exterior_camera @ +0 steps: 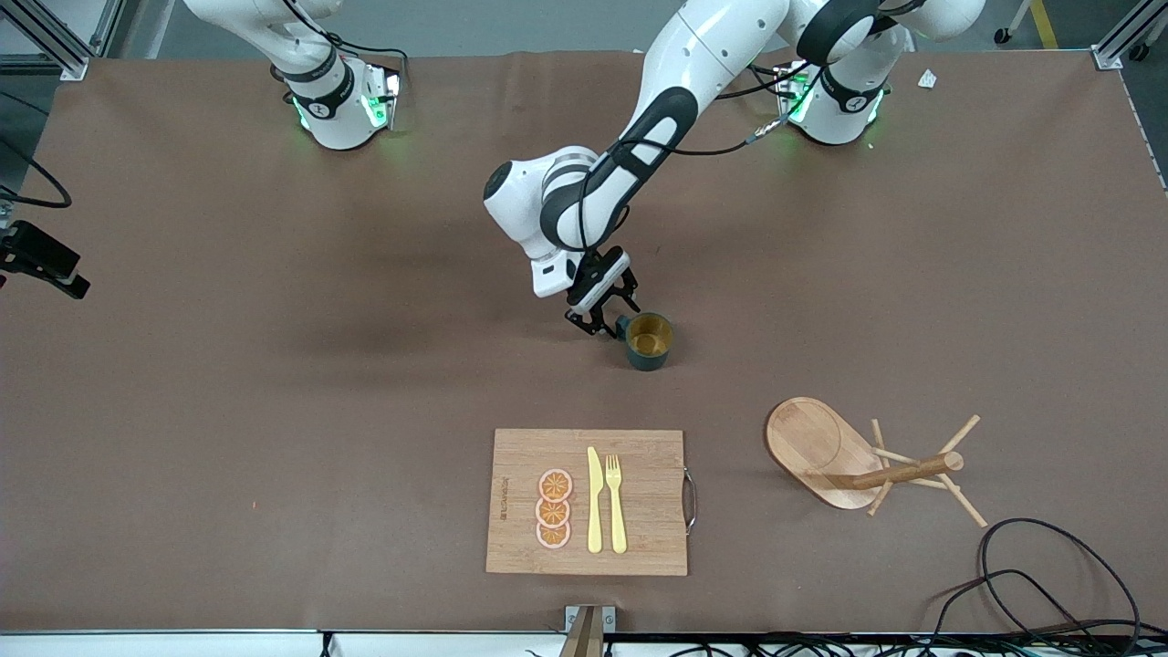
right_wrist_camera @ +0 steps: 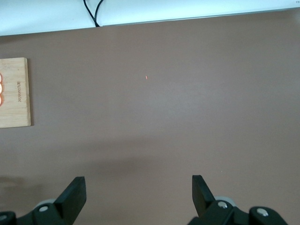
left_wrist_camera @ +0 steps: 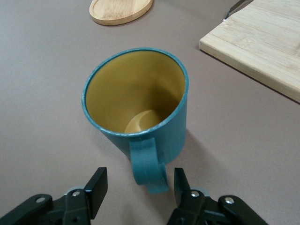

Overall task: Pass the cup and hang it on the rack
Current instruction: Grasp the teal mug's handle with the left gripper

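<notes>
One rigid, light cup (left_wrist_camera: 136,101) at frame centre: left gripper (left_wrist_camera: 139,185) fingers apart astride its handle (left_wrist_camera: 149,166); grip there.

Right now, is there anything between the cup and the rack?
No. Front view shows only bare table between the cup and the rack; the cutting board lies off to one side.

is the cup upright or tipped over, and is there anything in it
Upright and empty: the cup stands on its base on the table, mouth up, its bare yellow bottom showing.
</notes>
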You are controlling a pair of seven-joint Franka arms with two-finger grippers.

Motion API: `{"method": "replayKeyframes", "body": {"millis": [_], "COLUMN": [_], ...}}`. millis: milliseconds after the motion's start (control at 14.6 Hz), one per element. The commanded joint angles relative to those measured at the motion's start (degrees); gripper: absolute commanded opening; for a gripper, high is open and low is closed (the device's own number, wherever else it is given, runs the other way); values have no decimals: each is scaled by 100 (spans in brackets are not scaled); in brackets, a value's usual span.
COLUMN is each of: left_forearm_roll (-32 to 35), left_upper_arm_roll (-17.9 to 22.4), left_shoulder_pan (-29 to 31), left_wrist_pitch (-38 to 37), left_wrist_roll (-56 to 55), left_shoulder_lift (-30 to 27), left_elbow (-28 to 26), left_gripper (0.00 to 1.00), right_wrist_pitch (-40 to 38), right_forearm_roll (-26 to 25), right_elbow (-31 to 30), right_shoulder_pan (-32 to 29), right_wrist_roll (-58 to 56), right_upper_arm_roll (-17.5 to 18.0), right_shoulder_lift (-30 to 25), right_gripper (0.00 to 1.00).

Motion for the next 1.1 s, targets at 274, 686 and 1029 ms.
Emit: {"method": "replayKeyframes", "body": {"millis": [274, 686, 1029], "left_forearm_roll": [235, 245, 236], "left_upper_arm_roll": [18, 9, 9], "left_shoulder_pan": [-211, -211, -185], "left_wrist_pitch": [-352, -352, -343], "left_wrist_roll": [-255, -246, -211], "left_shoulder_lift": [61, 61, 87], "left_elbow": [55, 55, 64], "left_gripper": [60, 43, 44], "right_wrist_pitch": [-71, -80, -71], "right_forearm_roll": [-53, -44, -18], "right_elbow": [-90, -90, -81], "right_shoulder_pan": [-78, -78, -78], "right_wrist_roll": [-37, -55, -213], "right_upper_arm_roll": [47, 30, -14], "right_shoulder_lift": [-157, -157, -157], "right_gripper": [100, 100, 100]}}
